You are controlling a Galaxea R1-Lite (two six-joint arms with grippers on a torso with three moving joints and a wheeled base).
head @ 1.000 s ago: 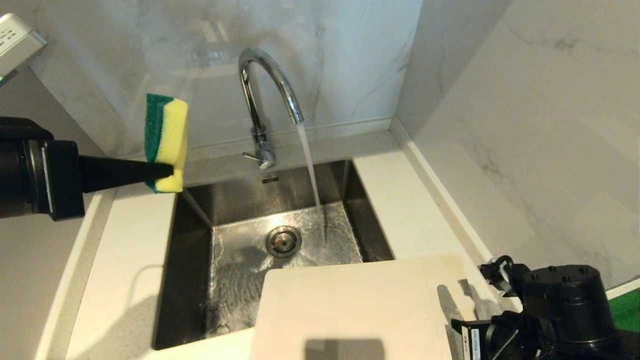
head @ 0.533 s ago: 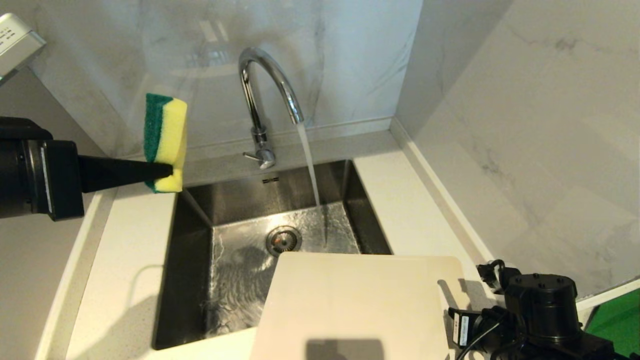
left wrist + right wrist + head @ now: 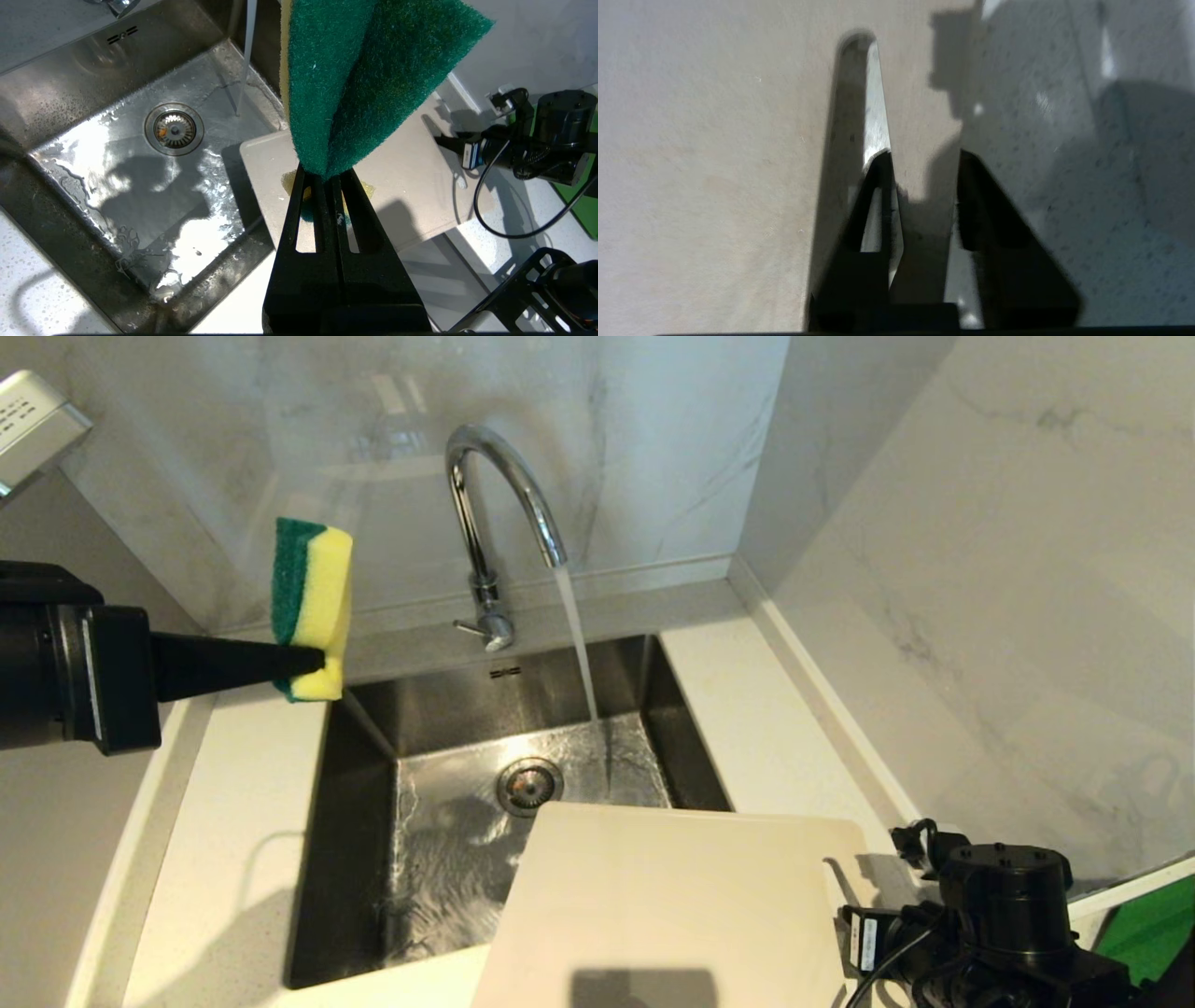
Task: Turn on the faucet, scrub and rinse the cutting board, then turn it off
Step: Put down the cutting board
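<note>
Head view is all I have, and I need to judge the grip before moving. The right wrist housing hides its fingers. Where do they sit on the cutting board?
Observer: The right gripper has its fingers apart, one in the cutting board's handle slot, the other past the board's end, over the counter.
Operator: Any dirt to scrub?
Observer: Yes. The left wrist view, past the left gripper shut on the sponge, shows a yellowish stain on the board's face.
</note>
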